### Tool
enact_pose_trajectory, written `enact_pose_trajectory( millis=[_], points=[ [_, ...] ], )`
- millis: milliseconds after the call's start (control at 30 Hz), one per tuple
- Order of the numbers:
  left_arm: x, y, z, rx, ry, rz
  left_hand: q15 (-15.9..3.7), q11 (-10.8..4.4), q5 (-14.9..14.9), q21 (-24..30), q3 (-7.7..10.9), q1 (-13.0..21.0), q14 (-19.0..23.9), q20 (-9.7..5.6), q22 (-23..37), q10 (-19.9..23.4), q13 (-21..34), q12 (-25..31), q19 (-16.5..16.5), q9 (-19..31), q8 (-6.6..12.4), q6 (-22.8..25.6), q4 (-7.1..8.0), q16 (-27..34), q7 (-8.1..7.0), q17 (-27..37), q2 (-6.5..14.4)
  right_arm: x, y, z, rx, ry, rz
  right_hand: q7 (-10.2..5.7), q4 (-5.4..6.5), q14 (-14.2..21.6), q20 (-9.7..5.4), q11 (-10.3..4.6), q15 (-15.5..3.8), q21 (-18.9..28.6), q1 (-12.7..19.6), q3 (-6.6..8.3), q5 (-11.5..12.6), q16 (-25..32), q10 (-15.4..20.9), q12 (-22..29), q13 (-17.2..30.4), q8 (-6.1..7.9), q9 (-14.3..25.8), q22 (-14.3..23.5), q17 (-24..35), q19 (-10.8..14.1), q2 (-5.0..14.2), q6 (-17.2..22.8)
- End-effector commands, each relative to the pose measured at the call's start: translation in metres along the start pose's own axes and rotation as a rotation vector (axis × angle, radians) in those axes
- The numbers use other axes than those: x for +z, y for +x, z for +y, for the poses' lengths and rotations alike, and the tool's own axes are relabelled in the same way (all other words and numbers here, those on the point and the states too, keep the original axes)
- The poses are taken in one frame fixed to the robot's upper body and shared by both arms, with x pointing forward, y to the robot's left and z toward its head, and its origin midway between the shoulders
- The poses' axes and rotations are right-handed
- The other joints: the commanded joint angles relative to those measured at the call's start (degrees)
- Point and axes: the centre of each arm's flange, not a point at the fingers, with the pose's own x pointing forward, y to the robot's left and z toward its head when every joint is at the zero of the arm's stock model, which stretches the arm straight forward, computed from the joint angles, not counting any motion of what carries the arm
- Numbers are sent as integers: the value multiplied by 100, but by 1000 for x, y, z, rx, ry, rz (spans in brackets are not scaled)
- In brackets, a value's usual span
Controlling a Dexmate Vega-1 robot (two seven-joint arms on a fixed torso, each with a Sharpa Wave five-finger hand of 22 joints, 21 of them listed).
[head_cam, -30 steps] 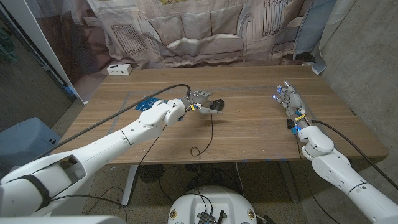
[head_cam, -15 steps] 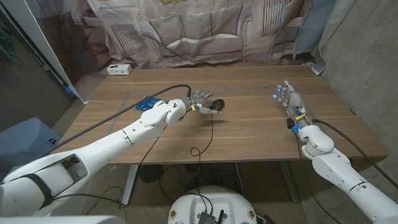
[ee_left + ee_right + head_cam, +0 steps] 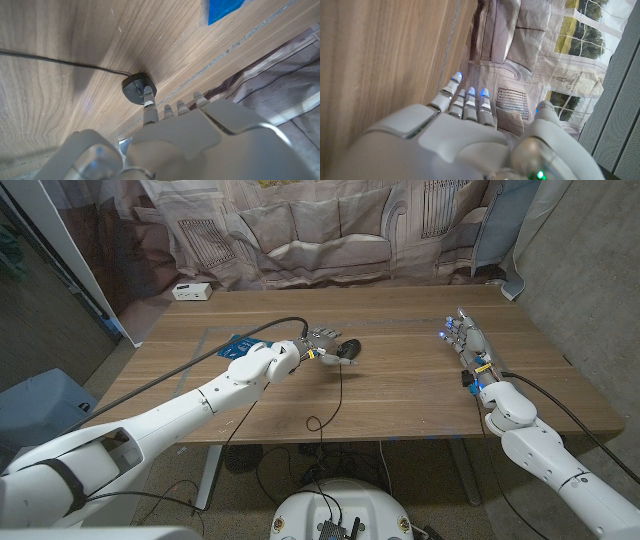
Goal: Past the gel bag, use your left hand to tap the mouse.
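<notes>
- The black mouse (image 3: 347, 351) sits on the wooden counter (image 3: 400, 395) a little left of its middle, and its dark cable (image 3: 335, 395) trails toward the near edge, where it loops.
- The left hand (image 3: 318, 345) reaches out over the counter, and in the left wrist view one extended fingertip (image 3: 148, 93) touches the mouse (image 3: 138, 88) while the other fingers stay spread beside it; the hand grasps nothing.
- The blue gel bag (image 3: 238, 346) lies to the left of the left hand, partly hidden behind the left forearm; the left wrist view shows its blue corner (image 3: 222, 9) well apart from the mouse.
- The right hand (image 3: 466, 343) is on the right side of the counter, well apart from the mouse, fingers straight and slightly parted, holding nothing; its fingertips (image 3: 469, 92) glow blue.
- A small white box (image 3: 192, 291) sits at the far left corner of the counter.
- A curtain printed with a sofa (image 3: 330, 230) hangs behind the far edge.
</notes>
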Motion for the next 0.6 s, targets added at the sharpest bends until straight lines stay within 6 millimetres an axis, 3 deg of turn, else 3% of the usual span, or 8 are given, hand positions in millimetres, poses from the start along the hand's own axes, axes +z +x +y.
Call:
enact_pose_trajectory(
  millis=[33, 600],
  points=[
    [3, -1, -8, -17, -13, 5, 2, 12, 25, 55, -24, 64, -890, 31, 6, -787, 12, 45, -671, 3, 66, 95, 3, 63, -7, 15, 48, -2, -2, -1, 5, 7, 4, 8, -16, 31, 20, 6, 24, -30, -25, -9, -15, -23, 57, 6, 12, 6, 33, 19, 5, 12, 23, 60],
    [4, -4, -15, -38, -18, 12, 37, -9, 38, 65, -35, 110, -844, 47, 4, -688, 12, 87, -653, 3, 96, 197, -12, 68, 10, 12, 76, -2, -4, 0, 4, 10, 5, 12, -17, 39, 25, 12, 34, -45, -28, -14, -15, -23, 61, 3, 13, 6, 33, 19, 6, 19, 28, 73]
  ],
)
